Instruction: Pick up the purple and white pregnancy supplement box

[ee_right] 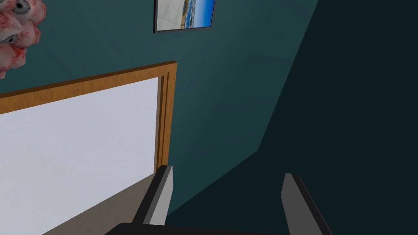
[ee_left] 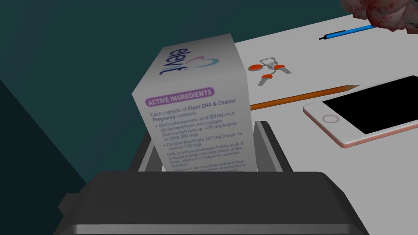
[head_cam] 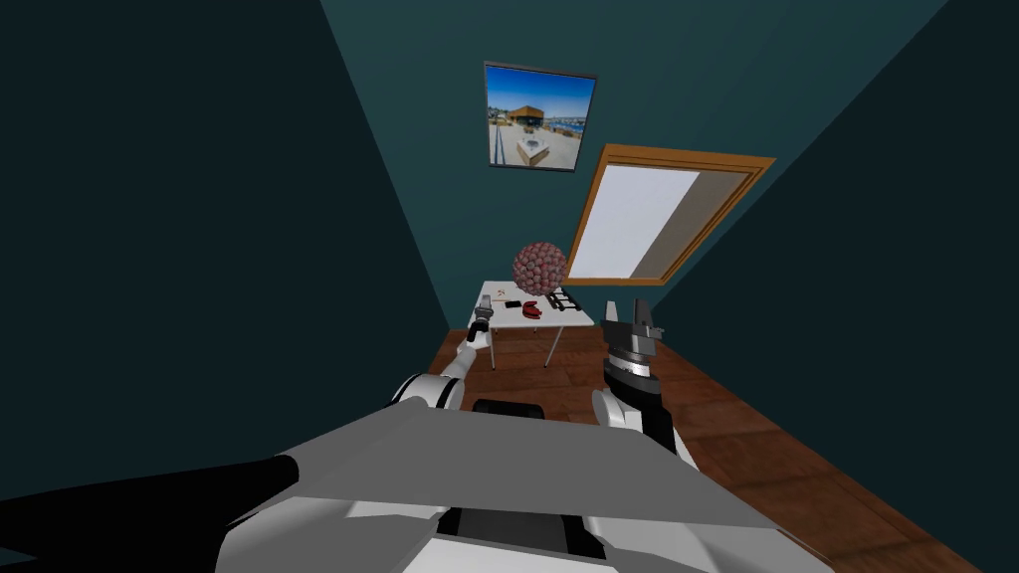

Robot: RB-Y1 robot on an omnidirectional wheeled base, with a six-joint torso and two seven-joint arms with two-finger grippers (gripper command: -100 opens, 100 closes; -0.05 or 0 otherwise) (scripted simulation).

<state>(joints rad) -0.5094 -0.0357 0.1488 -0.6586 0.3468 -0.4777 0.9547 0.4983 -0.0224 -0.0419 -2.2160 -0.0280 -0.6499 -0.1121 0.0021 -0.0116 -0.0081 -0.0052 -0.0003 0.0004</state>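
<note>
the left hand (ee_left: 204, 134) is closed on the supplement box (ee_left: 196, 102), its two fingers (ee_left: 269, 147) pressing the box's opposite sides. the box stands upright between them, white with a purple "active ingredients" label and the name "elevit" near its top. its base is hidden behind the hand's dark body, so i cannot tell whether it rests on the white bench (ee_left: 310, 53) or hangs clear of it. the box sits at the bench's near edge. just beyond the hand, beside the box, an orange pencil (ee_left: 304, 97) lies flat. past the pencil is a small bunch of keys (ee_left: 269, 70) with orange heads. a pink-edged phone (ee_left: 363, 118) lies face up near the pencil, on the side away from the box. farther from the hand lies a blue pen (ee_left: 347, 32), and a lumpy reddish ball (ee_left: 383, 14) lies beyond that. the right hand (head_cam: 630, 323) is raised well apart from the bench, off to the left hand's right, with its fingers spread open and nothing between them.
</note>
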